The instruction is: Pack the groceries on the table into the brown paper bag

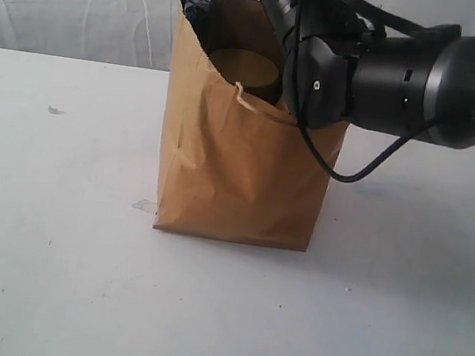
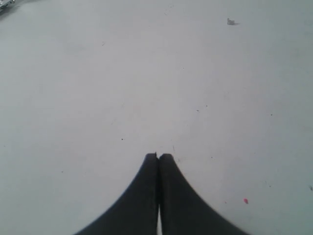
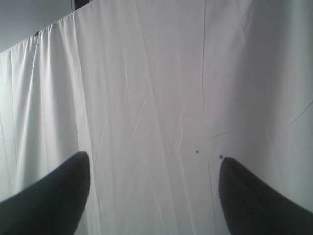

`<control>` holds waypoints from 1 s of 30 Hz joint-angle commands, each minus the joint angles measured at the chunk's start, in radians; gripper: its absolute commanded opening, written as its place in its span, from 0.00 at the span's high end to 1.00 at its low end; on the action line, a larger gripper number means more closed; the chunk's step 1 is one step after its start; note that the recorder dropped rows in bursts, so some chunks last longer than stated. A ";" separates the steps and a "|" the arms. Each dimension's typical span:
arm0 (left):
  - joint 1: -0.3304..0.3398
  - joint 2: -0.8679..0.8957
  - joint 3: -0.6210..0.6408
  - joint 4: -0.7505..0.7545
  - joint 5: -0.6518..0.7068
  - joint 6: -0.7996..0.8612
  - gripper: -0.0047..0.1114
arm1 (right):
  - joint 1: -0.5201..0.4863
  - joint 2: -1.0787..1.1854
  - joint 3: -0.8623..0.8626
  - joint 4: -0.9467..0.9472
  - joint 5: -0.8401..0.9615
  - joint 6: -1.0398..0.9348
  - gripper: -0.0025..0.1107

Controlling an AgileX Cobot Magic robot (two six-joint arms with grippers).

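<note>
Bag (image 1: 239,169) shows only in exterior view; right hand (image 3: 154,161) faces curtain (image 3: 146,73)

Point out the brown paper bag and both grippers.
brown paper bag (image 1: 238,174): exterior view, front wall.
left gripper (image 2: 158,156): left wrist view, between shut fingertips.
right gripper (image 3: 154,160): right wrist view, gap between open fingertips.

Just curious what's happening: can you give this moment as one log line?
bag: upright on table, items inside | right arm: by bag top, jaws open, empty | left jaws: shut, empty
</note>
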 commanded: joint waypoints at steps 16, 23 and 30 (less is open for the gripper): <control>-0.007 -0.005 0.000 0.000 -0.005 0.000 0.96 | 0.000 -0.161 -0.004 -0.161 0.170 0.000 0.41; -0.007 -0.005 0.000 0.000 -0.005 0.000 0.96 | -0.005 -0.343 -0.004 -0.161 0.819 -0.070 0.82; -0.007 -0.005 0.000 0.000 -0.005 0.000 0.96 | -0.081 -0.532 -0.002 -0.175 1.183 -0.241 0.98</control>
